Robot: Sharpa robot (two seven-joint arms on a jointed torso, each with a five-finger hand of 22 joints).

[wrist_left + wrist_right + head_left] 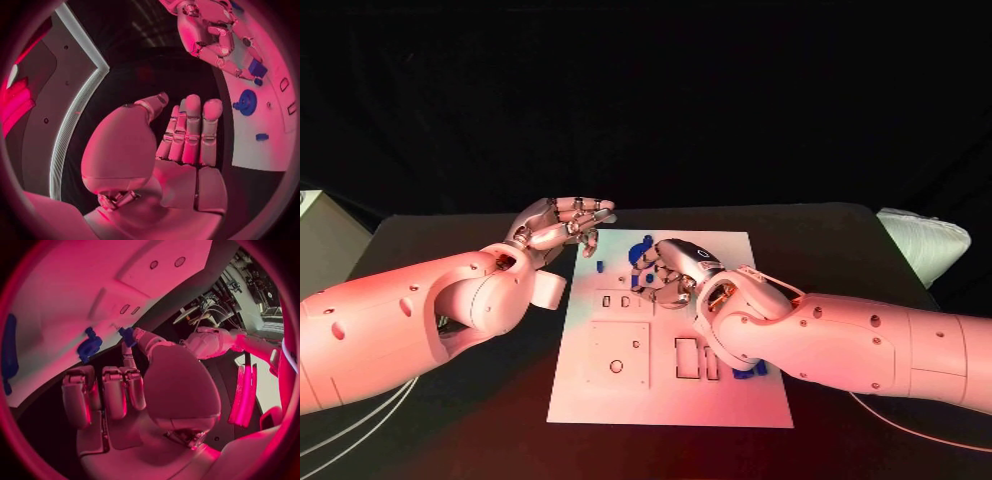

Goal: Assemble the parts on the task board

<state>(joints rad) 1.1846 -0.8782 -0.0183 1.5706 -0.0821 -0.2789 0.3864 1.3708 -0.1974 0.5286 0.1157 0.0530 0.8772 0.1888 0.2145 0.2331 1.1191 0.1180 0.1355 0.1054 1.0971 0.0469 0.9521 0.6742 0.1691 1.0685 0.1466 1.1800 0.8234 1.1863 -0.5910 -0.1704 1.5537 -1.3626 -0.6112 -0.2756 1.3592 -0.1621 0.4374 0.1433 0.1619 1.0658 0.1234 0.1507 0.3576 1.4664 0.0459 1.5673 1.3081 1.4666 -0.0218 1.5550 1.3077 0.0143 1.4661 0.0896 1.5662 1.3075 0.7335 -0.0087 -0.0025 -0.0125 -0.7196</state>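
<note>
Task board (668,385) lies flat in the middle of the black table (848,235), long side running away from the robot. Blue parts sit at its far end: a round part (643,250) near the far edge and a small blue piece (600,267) at the board's left edge just beside it; more blue bits (749,371) lie in the near half at the board's right edge, half hidden behind the right forearm. Board also carries rectangular cutouts (687,358) and a raised square plate (619,352) toward the near end.

Right hand (678,275) is over the board's far half, next to the round part. Right wrist view: thumb and one finger meet on a small blue part (127,335) above the board, pinching it; remaining fingers (115,392) are curled in toward the palm. The round part (89,345) sits just beside the pinched piece. Left wrist view has the same blue piece (257,68) at the right hand's fingertips above the round part (246,102).

Left hand (563,224) hovers just off the board's far-left corner, not touching the board. Left wrist view: fingers (192,130) straight and side by side, thumb apart from them, nothing in the palm.
</note>
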